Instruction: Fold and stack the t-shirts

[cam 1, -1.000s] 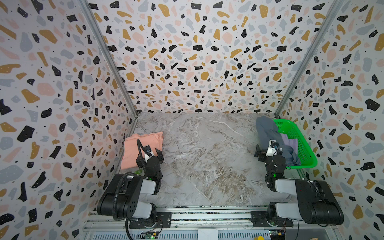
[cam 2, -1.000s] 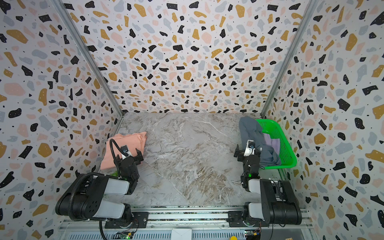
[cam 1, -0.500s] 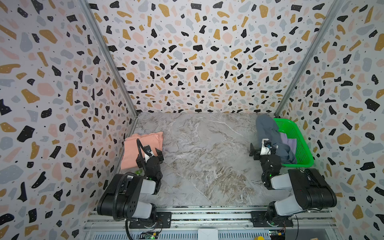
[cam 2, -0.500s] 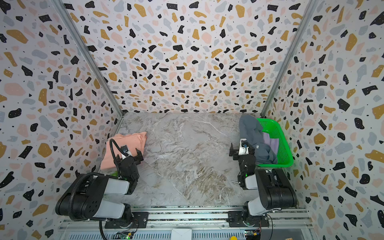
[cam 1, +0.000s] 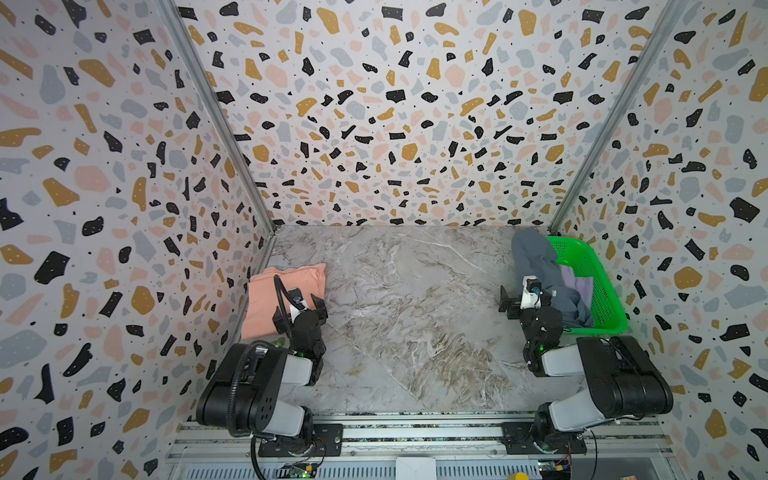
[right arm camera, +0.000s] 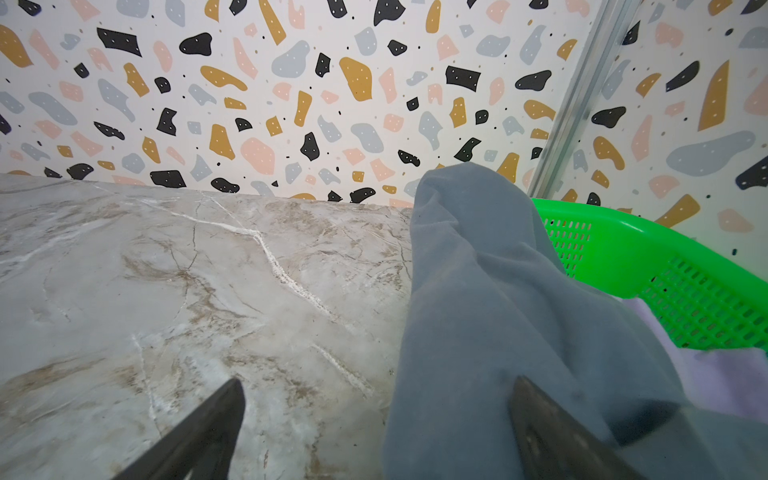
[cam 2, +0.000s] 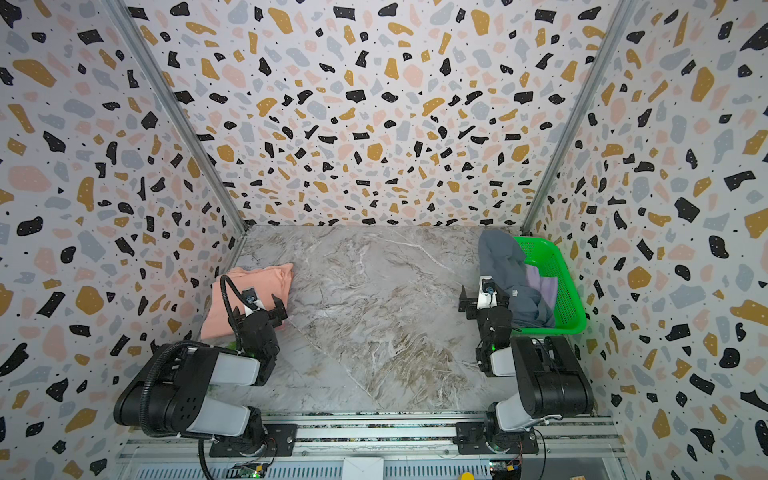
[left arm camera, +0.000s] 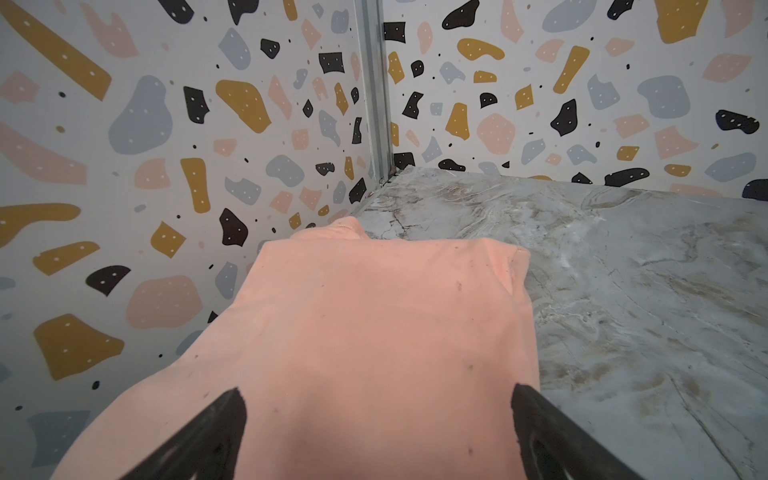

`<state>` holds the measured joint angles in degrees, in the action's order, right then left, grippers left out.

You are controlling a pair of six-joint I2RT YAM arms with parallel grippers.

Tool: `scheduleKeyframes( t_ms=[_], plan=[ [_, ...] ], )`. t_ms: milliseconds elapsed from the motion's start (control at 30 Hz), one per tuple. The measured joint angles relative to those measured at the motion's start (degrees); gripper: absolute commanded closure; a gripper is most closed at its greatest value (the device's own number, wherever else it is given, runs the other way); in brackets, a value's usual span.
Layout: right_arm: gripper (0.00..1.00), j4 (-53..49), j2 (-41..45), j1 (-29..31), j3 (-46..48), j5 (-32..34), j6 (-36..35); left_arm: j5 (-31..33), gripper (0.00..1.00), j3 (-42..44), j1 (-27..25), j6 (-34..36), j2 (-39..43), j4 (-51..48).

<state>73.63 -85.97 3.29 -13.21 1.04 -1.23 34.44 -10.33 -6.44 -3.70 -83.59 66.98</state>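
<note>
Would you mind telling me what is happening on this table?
A two-armed robot is working through t-shirts. The peach t-shirt lies folded on the left of the table, with the open left gripper over it. The open right gripper is at the edge of the blue-grey t-shirt draped over the green basket, where a lavender t-shirt lies. Nothing is gripped.

A marbled tabletop (cam 1: 415, 311) is enclosed left, right and far by terrazzo-patterned walls (cam 1: 374, 104), joined by metal posts (cam 1: 219, 116); a rail (cam 1: 415, 432) lies near.

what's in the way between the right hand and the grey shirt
Nothing visible. The open right hand sits right at the grey shirt, which drapes over the green basket edge.
</note>
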Motion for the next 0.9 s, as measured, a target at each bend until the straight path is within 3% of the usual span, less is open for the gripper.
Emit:
scheduleKeyframes(
  t_ms=[900],
  plan=[
    [0.01, -0.07, 0.11, 0.37, 0.09, 0.24, -0.35, 0.15, 0.01, 0.02, 0.00, -0.02, 0.76, 0.26]
  ],
)
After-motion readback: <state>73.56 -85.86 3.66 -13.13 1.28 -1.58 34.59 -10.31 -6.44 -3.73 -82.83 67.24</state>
